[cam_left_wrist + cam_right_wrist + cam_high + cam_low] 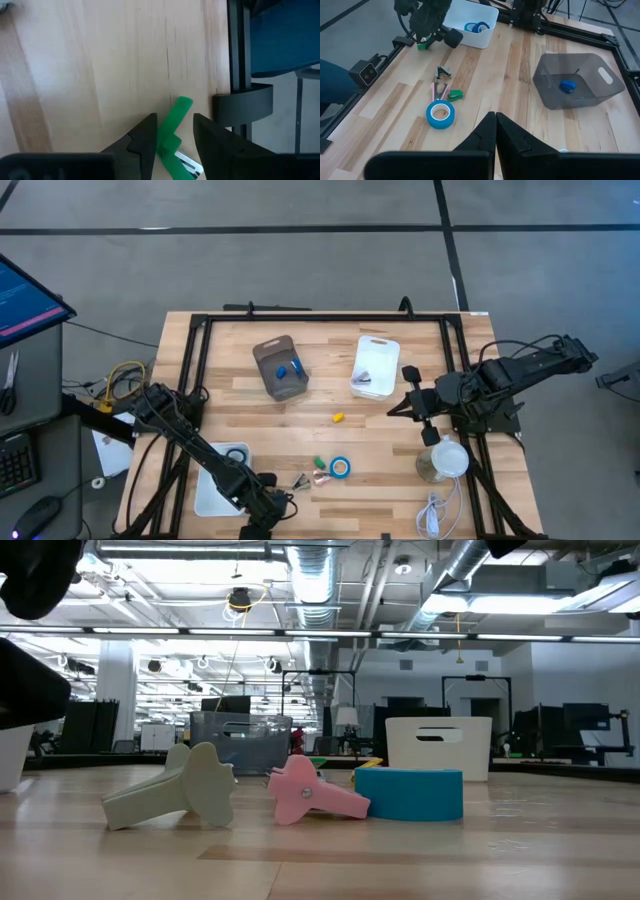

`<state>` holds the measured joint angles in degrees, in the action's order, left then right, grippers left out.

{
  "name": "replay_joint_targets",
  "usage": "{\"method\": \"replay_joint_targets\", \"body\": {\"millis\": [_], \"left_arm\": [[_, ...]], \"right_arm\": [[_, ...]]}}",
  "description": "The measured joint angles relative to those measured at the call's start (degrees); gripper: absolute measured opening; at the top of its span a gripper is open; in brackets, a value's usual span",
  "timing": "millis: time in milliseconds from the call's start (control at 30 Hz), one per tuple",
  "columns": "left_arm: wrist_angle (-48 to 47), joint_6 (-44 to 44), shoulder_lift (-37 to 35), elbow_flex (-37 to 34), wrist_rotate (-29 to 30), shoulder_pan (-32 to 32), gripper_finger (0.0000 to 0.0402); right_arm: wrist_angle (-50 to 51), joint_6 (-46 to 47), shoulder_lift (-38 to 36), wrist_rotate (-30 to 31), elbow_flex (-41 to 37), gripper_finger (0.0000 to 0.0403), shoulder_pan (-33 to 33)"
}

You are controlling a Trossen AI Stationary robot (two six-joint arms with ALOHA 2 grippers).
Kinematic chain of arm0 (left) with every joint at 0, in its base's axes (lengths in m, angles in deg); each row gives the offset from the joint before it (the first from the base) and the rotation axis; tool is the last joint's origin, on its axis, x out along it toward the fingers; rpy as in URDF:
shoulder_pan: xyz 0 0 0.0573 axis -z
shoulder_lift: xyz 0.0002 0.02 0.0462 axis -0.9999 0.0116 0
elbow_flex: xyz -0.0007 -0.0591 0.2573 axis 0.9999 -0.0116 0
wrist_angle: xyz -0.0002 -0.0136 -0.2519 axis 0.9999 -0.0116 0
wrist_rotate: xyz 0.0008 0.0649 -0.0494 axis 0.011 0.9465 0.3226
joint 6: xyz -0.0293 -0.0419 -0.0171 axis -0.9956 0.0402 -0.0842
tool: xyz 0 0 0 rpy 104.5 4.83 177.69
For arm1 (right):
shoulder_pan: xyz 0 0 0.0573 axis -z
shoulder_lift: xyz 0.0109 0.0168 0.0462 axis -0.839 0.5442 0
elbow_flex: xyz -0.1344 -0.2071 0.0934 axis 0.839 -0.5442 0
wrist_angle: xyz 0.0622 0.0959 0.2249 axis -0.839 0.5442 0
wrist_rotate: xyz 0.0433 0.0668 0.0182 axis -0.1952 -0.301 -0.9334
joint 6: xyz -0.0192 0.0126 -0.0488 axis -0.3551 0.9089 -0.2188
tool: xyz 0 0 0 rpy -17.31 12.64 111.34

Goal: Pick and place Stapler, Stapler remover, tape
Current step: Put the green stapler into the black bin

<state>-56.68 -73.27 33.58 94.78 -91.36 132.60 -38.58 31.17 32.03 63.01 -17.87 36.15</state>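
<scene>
1. You have a green staple remover [172, 131] between the closing left gripper [172, 142] fingers, tilted above the table.
2. A blue tape roll [340, 468] lies flat, well apart from that gripper.
3. Pink [305, 791] and pale [180, 790] staple removers lie beside the roll.

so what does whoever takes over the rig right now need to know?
Left gripper: closing on a green staple remover by the table's front edge near the white tray.
Right gripper: shut, empty, waiting over the right side.
Done: two blue tape rolls lie in the white tray; a blue item sits in the grey bin.
Left: grip and place the green remover; a third tape roll and loose staple removers lie on the table.
</scene>
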Motion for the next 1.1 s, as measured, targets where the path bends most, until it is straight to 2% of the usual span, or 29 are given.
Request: {"method": "replay_joint_targets", "body": {"millis": [333,600,767,900,1100], "left_arm": [[0.98,0.12,0.15,-0.09,2.22,0.02,0.0008],[1.82,0.20,-0.50,-0.31,4.66,-1.69,0.0003],[0.39,3.62,-4.07,-0.31,8.00,-4.53,0.0002],[-4.18,8.86,-9.53,-0.31,14.57,-7.50,0.0002],[-11.63,19.63,-19.40,-0.26,32.29,-14.01,0.0002]], "right_arm": [[-0.01,0.11,0.01,0.00,0.00,0.0000,0.02],[0.47,0.07,-0.01,0.00,0.00,0.0000,0.02],[1.17,0.09,0.02,0.00,0.00,0.0000,0.04],[1.36,0.09,0.01,0.00,0.00,0.0000,0.04],[1.29,0.11,0.02,0.71,0.00,0.0000,0.00]]}}
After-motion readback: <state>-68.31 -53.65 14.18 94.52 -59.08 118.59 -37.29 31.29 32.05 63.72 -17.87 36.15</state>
